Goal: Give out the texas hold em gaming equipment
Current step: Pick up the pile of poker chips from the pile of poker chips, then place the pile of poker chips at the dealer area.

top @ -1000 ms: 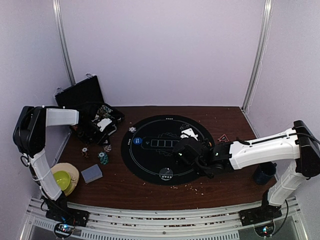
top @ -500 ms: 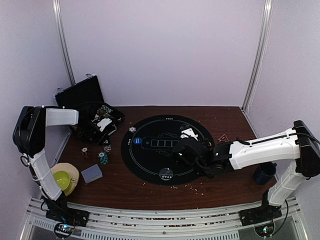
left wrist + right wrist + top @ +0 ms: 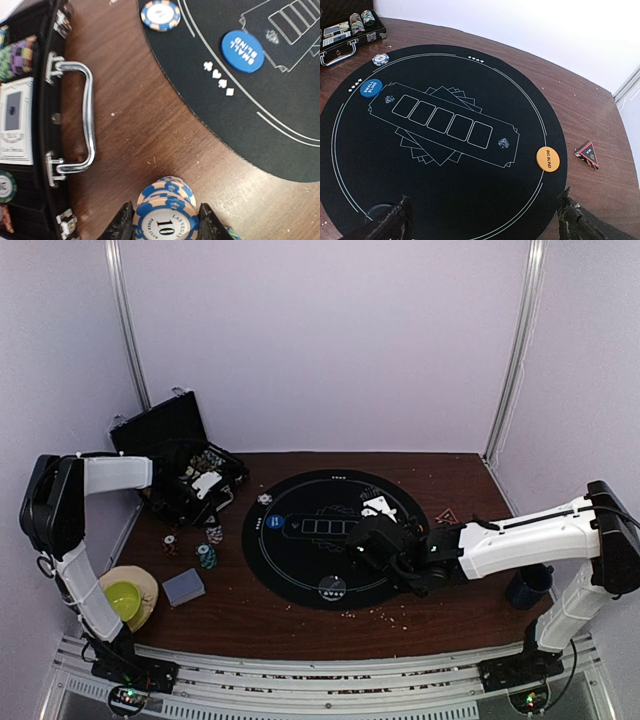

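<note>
Left wrist: we see our left tool pinching a blue chip stack; right wrist: right tool spread, empty. Placed: small blind button, big blind button, a blue chip stack.

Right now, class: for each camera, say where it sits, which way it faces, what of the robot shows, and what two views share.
Top external: above and behind the bases, looking down on the table and black mat; both arms show.
Left wrist: on the left arm, looking down at a blue chip stack gripped in its jaws, beside the case handle.
Right wrist: over the mat, facing across it toward the case; its open jaws frame the bottom.
Shared: both wrist views show the Small Blind button.
</note>
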Controlling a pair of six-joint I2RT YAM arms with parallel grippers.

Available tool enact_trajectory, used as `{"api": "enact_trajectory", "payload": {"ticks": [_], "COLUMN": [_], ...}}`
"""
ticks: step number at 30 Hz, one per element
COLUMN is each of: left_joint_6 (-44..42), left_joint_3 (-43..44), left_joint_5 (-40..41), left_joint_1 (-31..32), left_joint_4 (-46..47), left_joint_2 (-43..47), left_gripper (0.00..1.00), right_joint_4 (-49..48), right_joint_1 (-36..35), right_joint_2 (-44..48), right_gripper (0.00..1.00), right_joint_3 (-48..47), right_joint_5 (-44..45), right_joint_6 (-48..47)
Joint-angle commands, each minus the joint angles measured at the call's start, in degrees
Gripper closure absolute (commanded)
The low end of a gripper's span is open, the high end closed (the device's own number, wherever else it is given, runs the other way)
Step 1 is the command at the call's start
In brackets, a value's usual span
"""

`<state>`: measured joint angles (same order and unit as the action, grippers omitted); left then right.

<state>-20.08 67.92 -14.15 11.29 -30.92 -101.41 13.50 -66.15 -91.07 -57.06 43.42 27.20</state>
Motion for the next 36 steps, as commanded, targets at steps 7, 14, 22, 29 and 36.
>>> {"api": "enact_trajectory", "payload": {"ticks": [7,14,22,29,36], "left_joint_6": [-2.51,-2.6,-1.38,-1.3,-1.99], "left_joint_3": [5.93,9.39,15.17,21.48,21.75], "left_joint_5": [2.27,3.34,2.19,-0.33,1.16], "left_joint_1": [5.85,17.73,30.1,36.07,38.04], "left_joint_4": [-3.96,-5.48,-6.3,-6.39,-6.24], "left_joint_2": [4.44,2.53,-3.16,-9.75,-12.74], "left_gripper": [0.72,0.72,0.72,0.72,0.74], "right_joint_4": [-0.5,-2.14,-4.58,-5.59,-5.54], "right_joint_1": [0.32,4.18,8.98,11.25,11.39], "right_joint_2": [5.41,11.56,19.9,23.78,22.24], "right_gripper": [0.0,0.0,0.0,0.0,0.0], "right_joint_3": [1.88,5.8,11.21,13.42,12.87], "right_joint_5": [4.66,5.12,5.4,5.18,4.09], "right_joint_6": [1.16,3.7,6.55,7.13,6.86]}}
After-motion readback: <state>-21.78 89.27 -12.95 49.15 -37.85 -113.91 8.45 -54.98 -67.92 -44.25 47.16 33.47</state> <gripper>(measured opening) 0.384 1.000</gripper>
